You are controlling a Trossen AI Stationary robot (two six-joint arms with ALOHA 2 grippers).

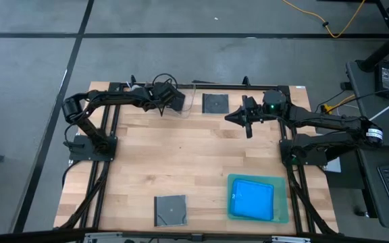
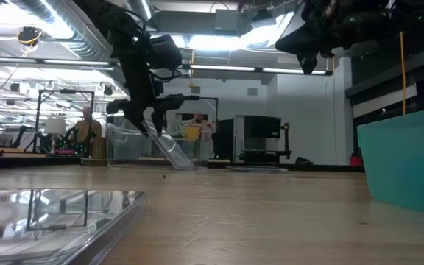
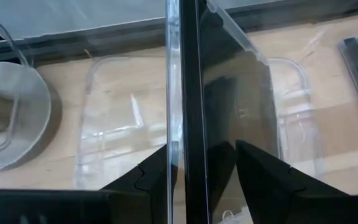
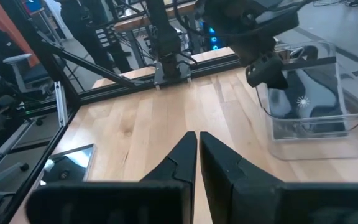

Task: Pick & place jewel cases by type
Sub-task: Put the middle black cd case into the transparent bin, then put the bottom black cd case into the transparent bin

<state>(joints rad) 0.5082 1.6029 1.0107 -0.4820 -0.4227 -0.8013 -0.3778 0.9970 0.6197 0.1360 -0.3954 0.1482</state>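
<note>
A dark jewel case (image 3: 229, 93) stands on edge inside the clear tub (image 1: 186, 106) at the table's far side, slanting up toward my left gripper's fingers in the low view (image 2: 174, 153). My left gripper (image 3: 201, 146) hangs over the tub (image 1: 169, 101), open, with one finger on each side of the case's upper edge. My right gripper (image 1: 228, 118) is shut and empty, hovering high to the right of the tub. A second dark case (image 1: 215, 102) lies flat beside the tub. A third (image 1: 171, 210) lies near the front edge. A blue case (image 1: 252, 199) lies in the green tray (image 1: 282, 216). My left gripper's fingers (image 3: 148, 177) slant down from above on either side of the dark case's upper edge (image 3: 182, 124). I cannot tell whether either finger touches it. The case rests on its lower edge inside the tub.
The table's wooden middle (image 1: 194, 155) lies bare between the tub and the tray. A black frame rail (image 1: 201, 84) runs along the far edge. In the low view the green tray's wall (image 2: 407, 162) rises at the right. A person (image 2: 87, 129) shows in the room beyond.
</note>
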